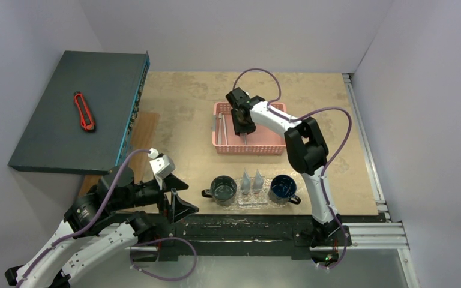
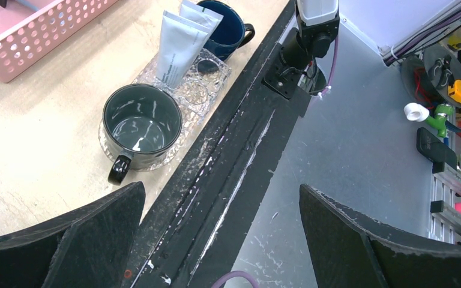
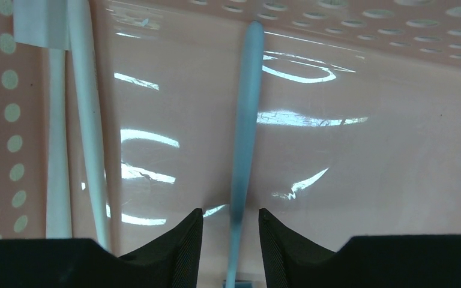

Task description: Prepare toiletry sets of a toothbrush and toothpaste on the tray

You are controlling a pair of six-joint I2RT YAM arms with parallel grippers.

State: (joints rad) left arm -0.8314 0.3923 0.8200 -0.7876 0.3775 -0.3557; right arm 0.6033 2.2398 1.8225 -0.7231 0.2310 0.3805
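Black fingers (image 3: pixel 180 240) of the right gripper (image 3: pixel 231 211) fill the foot of the wrist view. They sit on either side of a pale-blue toothbrush (image 3: pixel 244 120) lying flat on the floor of the pink basket (image 3: pixel 366 150). A sliver of gap shows on each side, so they stand partly open, and I judge the brush not yet gripped. Picking it up is the step in hand. Next the fingers need to pinch, lift straight up over the basket wall, and carry the brush to one of the two mugs, green (image 1: pixel 223 189) or blue (image 1: pixel 283 188). Both look empty at the ends of the clear tray (image 2: pixel 207 69), close to the near edge of the table (image 1: pixel 180 108). Two tubes (image 1: pixel 251 180) stand between them, near each rim, so the approach is tight. Two white handles (image 3: pixel 87 120) lie well aside. Beside the green mug, the left gripper (image 2: pixel 221 189) hangs wide open and empty.
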